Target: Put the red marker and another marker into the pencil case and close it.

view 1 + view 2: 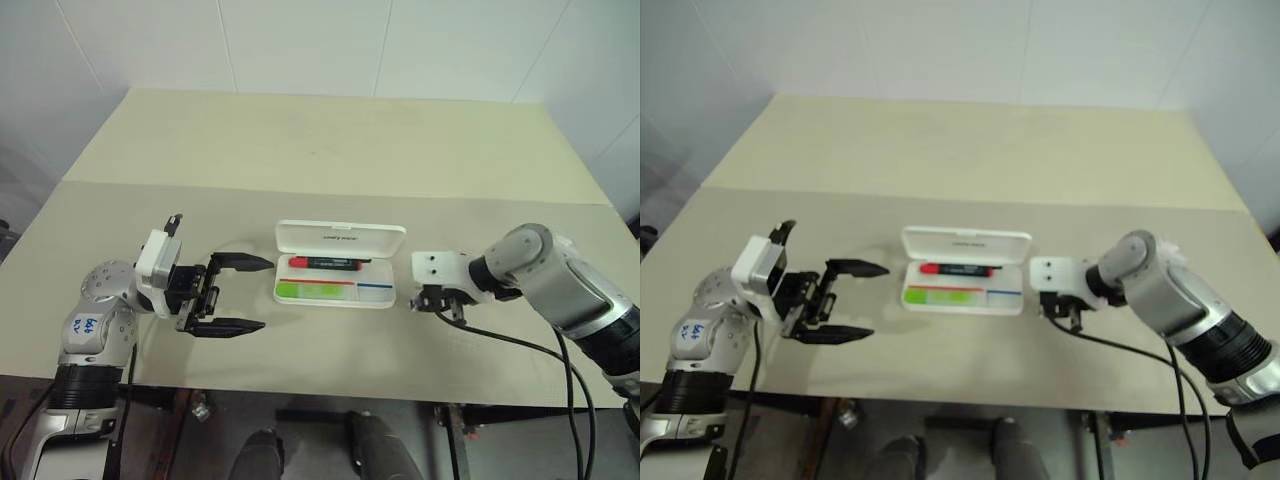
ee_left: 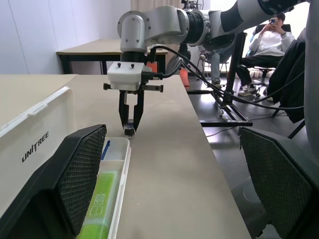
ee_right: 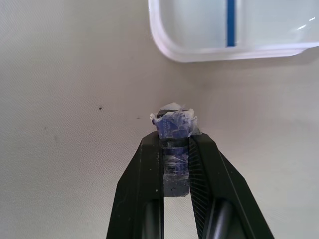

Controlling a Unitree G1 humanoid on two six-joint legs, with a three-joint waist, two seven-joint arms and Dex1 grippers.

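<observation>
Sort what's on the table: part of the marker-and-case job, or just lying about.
Job: pencil case, lid open; red marker and green highlighter, both inside.
Lying about: small purple-grey object, pinched in the right end effector beside the case.

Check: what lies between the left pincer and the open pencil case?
Nothing: bare table separates the open left pincer from the pencil case, seen in the left eye view.

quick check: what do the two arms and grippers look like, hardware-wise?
Both arms are silver-grey with black joints. Each wrist carries a white block and a gripper with two black fingers: left gripper, right gripper. The finger pads are ribbed. Black cables trail from the right arm. The left arm bears blue handwriting.
</observation>
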